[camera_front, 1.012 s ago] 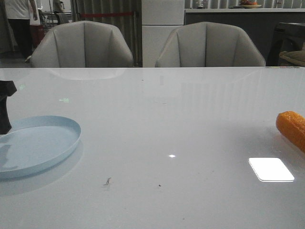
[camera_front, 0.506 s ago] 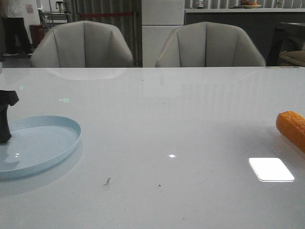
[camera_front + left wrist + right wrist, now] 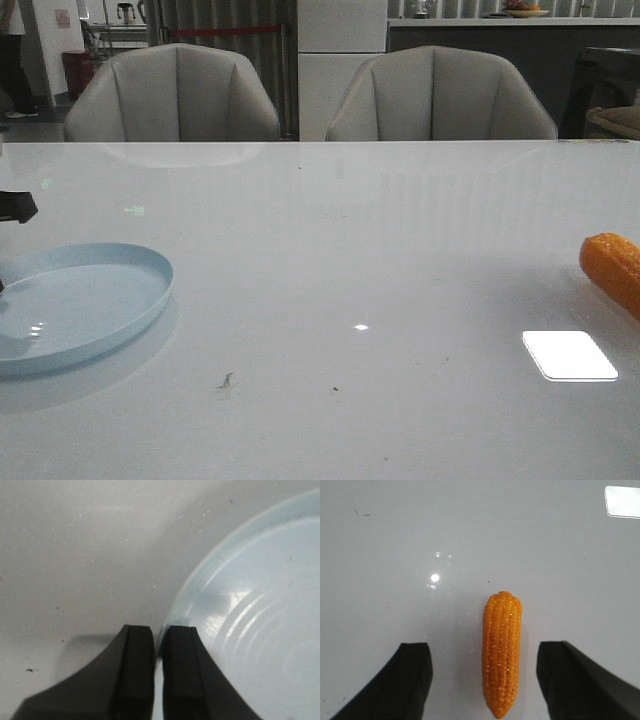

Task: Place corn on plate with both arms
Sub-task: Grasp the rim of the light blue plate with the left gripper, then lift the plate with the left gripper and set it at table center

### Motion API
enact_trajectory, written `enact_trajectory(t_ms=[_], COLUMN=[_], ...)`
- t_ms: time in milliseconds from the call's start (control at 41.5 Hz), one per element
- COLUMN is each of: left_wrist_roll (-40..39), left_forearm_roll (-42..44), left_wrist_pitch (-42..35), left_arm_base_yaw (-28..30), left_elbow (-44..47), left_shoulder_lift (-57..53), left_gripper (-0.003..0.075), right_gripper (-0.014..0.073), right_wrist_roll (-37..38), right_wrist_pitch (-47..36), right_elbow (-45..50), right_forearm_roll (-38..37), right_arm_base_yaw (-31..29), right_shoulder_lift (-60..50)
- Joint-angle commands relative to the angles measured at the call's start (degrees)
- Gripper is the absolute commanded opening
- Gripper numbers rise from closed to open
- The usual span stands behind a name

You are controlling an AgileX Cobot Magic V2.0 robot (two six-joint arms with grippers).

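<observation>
Over on the right side of the white desk [image 3: 380, 260], the corn [image 3: 502, 652] lies flat well below the right gripper [image 3: 485, 680] and its wide-spread fingers [image 3: 412, 680], untouched. Well apart, at the left edge, sits the pale blue plate [image 3: 120, 330], bare. The left gripper [image 3: 157, 680] has its fingers [image 3: 137, 675] nearly pressed together at the plate's rim; whether they pinch it, I cannot tell.
</observation>
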Motion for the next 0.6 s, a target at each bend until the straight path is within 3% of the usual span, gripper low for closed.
enact_trajectory(t_ms=[0, 578], left_wrist_roll=[0.0, 0.0], left_forearm_roll=[-0.6, -11.0], left_wrist_pitch=[0.7, 11.8], left_arm_base_yaw=[-0.1, -1.0], left_elbow=[-1.2, -16.5], left_shoulder_lift=[-2.1, -2.1], left_gripper=[0.0094, 0.0094], right_gripper=[0.0552, 0.0552], right_wrist_roll=[-0.1, -0.1], right_wrist_pitch=[-3.4, -3.4], right_elbow=[-2.1, -2.1], right_forearm_roll=[0.2, 0.2], right_arm_base_yaw=[-0.3, -0.3], right_shoulder_lift=[-0.8, -0.8])
